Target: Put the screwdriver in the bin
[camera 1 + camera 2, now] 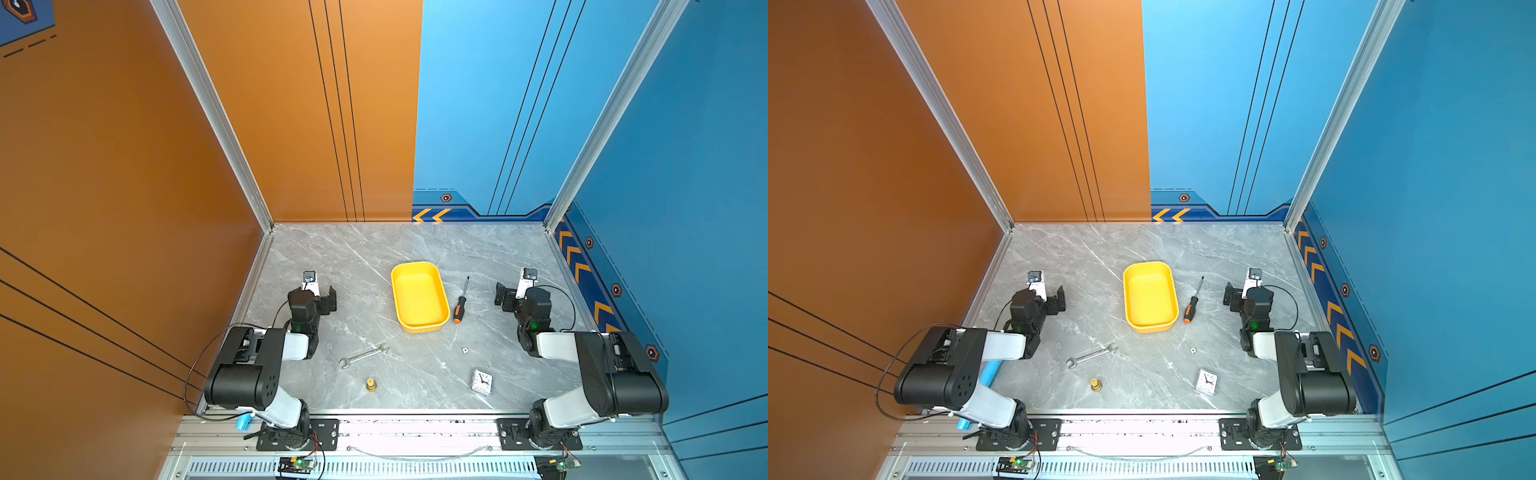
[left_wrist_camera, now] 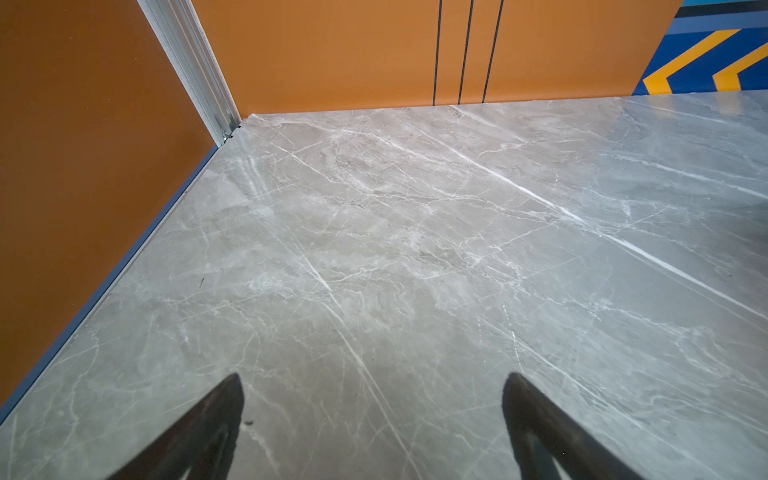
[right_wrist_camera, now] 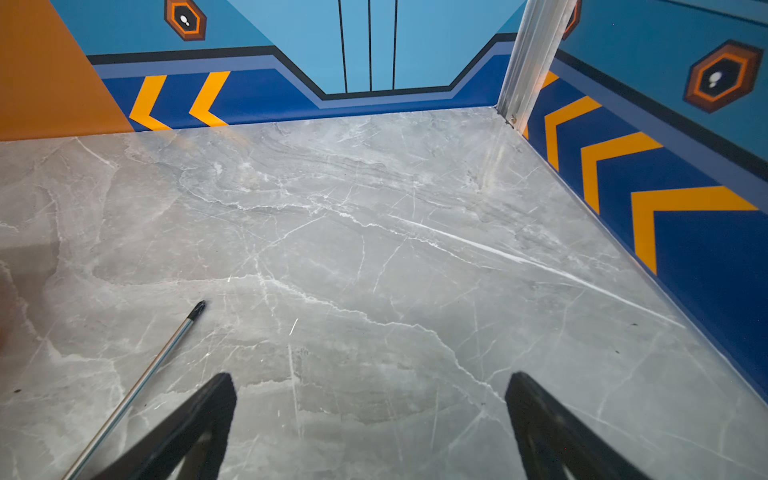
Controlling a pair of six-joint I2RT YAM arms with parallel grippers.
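- Your screwdriver lies flat on the marble counter, just beside the right long side of the bin, outside it.
- Its black-and-orange handle points toward the arm bases and its dark tip toward the back wall. In both top views a narrow strip of counter shows between handle and bin wall.
- The yellow bin sits mid-counter with nothing inside.
- Your right pincer is spread wide over bare counter and pinches nothing. In the right wrist view the screwdriver's shaft runs alongside one finger, outside the gap.
- In a top view your right pincer sits to the right of the screwdriver, apart from it.
- Your left pincer is also spread, with only marble between its fingers. It sits left of the bin, well apart.
- Nearer the arm bases lie a silver open-ended wrench, a small brass fitting, a small square clock and a tiny white die.
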